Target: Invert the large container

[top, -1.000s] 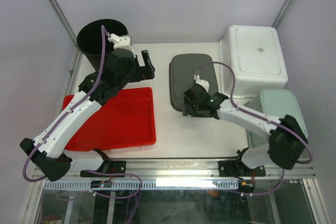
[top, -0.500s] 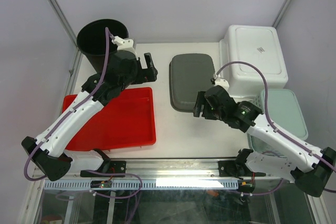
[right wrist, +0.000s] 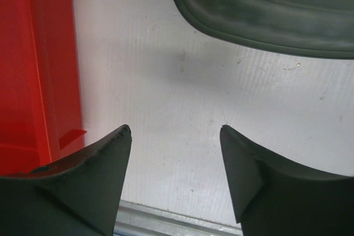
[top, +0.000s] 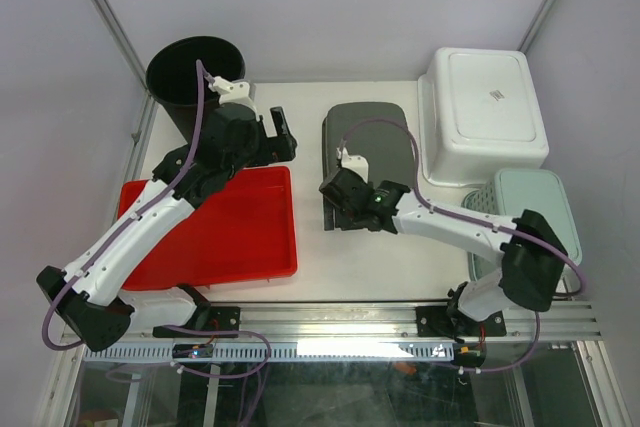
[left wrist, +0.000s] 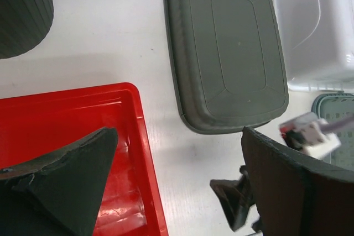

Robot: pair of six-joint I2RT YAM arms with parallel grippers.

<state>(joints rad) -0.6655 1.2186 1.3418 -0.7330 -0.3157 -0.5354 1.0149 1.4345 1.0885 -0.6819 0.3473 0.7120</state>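
Starting from the counter (top: 310, 242): it carries several vessels, so settle the target first.

- Red tray (top: 250, 232): near left of the counter, open side up. I judge the grey container to be the large container, not this, the only wide vessel not lying base-up.
- White tub (top: 485, 107), far right, and grey container (top: 365, 137), centre: both show their bases. Leave the tub alone.
- Left tool (left wrist: 178, 136): spread wide and empty above the tray's far right corner. The tray's right wall runs between its fingers in the wrist view.
- Right tool (right wrist: 175, 131): spread wide and empty, low over bare counter between the tray and the grey container's near rim.

Advice: you take the grey container's near rim with the right tool. Lift evenly and turn the grey container over.
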